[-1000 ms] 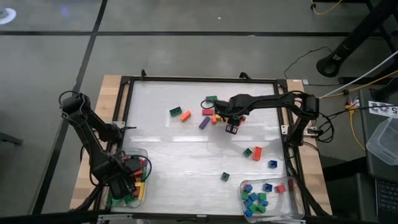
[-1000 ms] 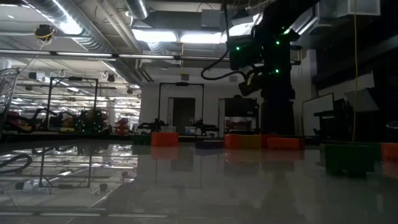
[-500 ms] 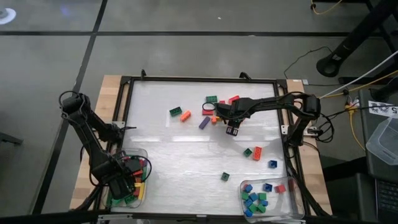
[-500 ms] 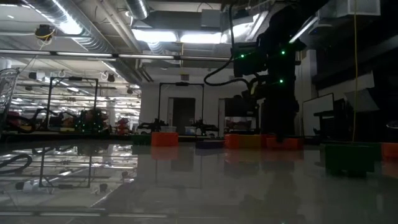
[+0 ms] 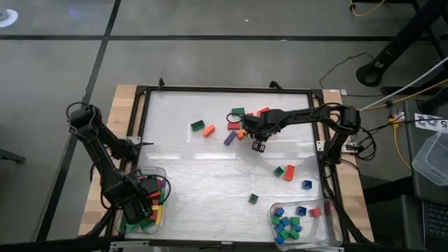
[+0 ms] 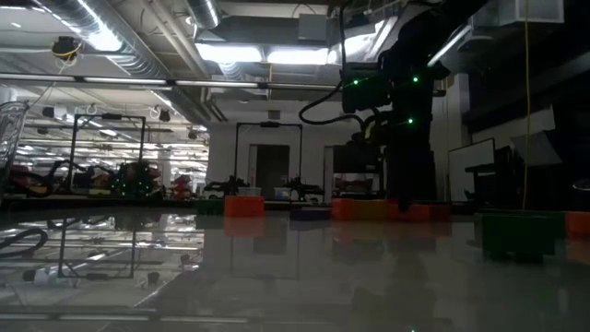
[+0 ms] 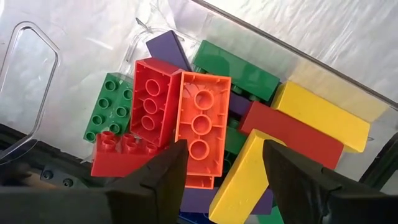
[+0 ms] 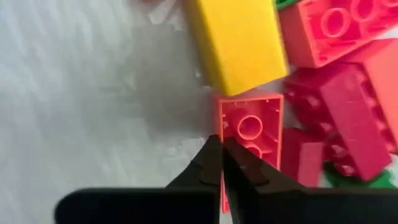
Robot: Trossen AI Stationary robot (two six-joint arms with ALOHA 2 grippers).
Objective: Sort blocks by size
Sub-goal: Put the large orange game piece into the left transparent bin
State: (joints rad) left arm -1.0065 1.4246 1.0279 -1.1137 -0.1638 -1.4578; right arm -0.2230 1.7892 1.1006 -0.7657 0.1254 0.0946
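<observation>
Blocks are lying in three groups on the white table. A loose cluster is sitting in the far middle of the table, with a green block and an orange block to one side and a purple block near them. A few singles are lying apart toward the right, among them a green and orange pair and a lone blue block.

Long blocks are filling the clear tray at the near left corner. The left gripper is hanging directly over this tray with its fingers standing apart, holding nothing. Below it, an orange long block is lying beside a red long block, with yellow and green long blocks around them.

Small square blocks, mostly blue and green, are lying in the second clear tray at the near right corner.

The right gripper is reaching into the far cluster with its fingers pressed together, pinching the thin side wall of a salmon-red block. Its tips are closed on the edge of this block, just beside a yellow block.
</observation>
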